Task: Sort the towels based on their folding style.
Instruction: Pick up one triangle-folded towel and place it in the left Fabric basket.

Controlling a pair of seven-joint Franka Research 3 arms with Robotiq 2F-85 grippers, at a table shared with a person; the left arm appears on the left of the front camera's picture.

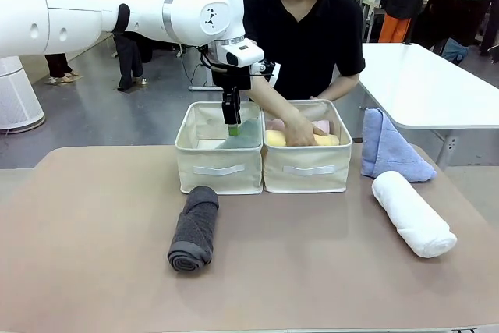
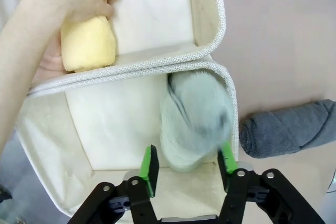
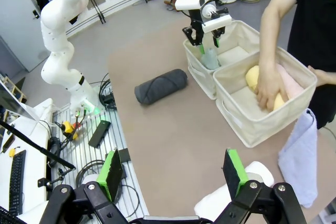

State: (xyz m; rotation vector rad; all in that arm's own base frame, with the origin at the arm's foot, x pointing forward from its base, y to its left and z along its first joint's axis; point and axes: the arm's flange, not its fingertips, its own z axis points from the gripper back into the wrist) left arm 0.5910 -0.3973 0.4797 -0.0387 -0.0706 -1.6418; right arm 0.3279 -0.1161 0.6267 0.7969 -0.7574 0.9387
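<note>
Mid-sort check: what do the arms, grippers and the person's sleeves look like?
The left arm is glossy white with rounded joints and a small black mark. The left gripper and right gripper are black with green pads. The person's sleeve is short and black.

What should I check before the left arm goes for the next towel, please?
1. Left gripper open: ok, jaws apart over the left bin.
2. Teal towel at rest in that bin: cannot tell, it is blurred.
3. Person's hand clear of the bins: not ok, it is in the right bin.
4. Grey towel free on the table: ok.
5. Right gripper open: ok.
</note>
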